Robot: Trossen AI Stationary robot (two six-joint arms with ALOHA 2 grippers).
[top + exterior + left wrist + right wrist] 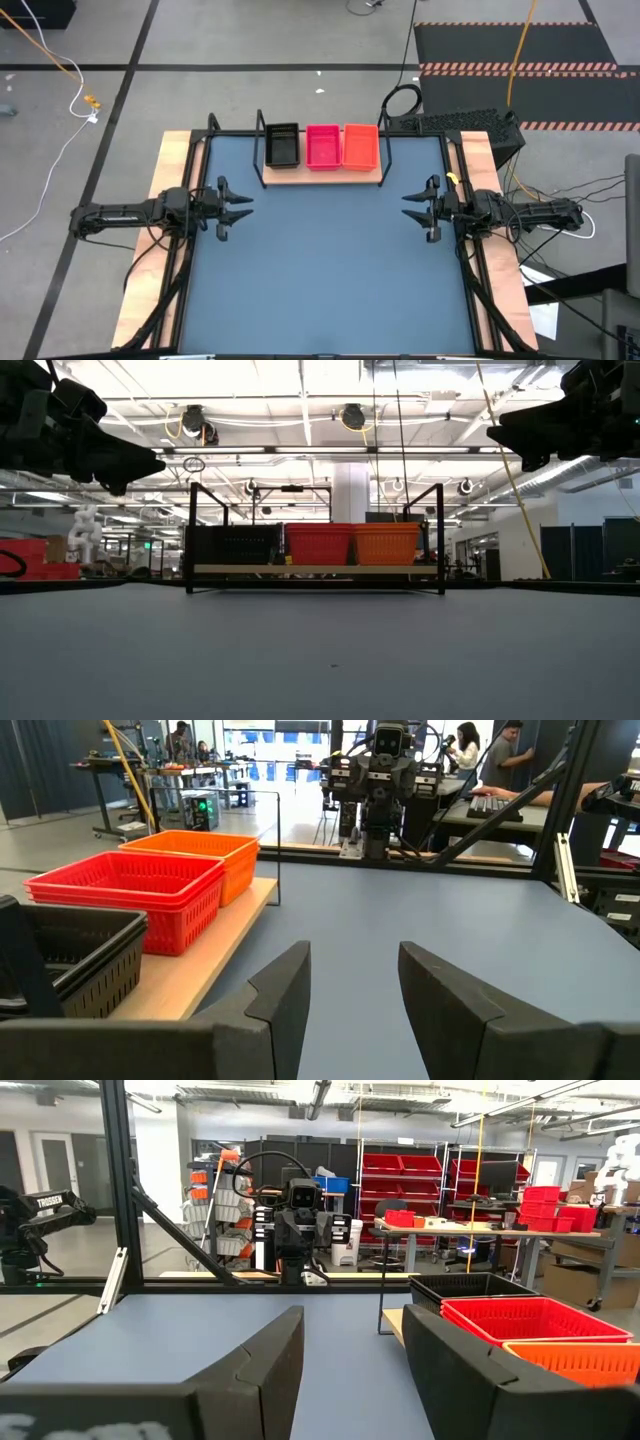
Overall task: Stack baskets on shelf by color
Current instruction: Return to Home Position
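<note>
The shelf (pixel 322 170), a light wooden plank in a black wire frame, stands at the table's far edge. On it sit three stacks of baskets side by side: black (pixel 282 146) on the left, pinkish-red (pixel 323 146) in the middle, orange (pixel 361 146) on the right; they also show in the low view as black (pixel 235 544), red (pixel 318 543) and orange (pixel 386 544). My left gripper (pixel 243 206) hovers open near the table's left edge. My right gripper (pixel 409 206) hovers open near the right edge. Both are held above the table, touching nothing.
The blue tabletop (pixel 330 270) stretches between the two arms and toward the near edge. Wooden side strips (pixel 160 250) flank it. A black box and cables (pixel 460 122) lie beyond the far right corner. People sit at desks (pixel 500 760) in the room behind.
</note>
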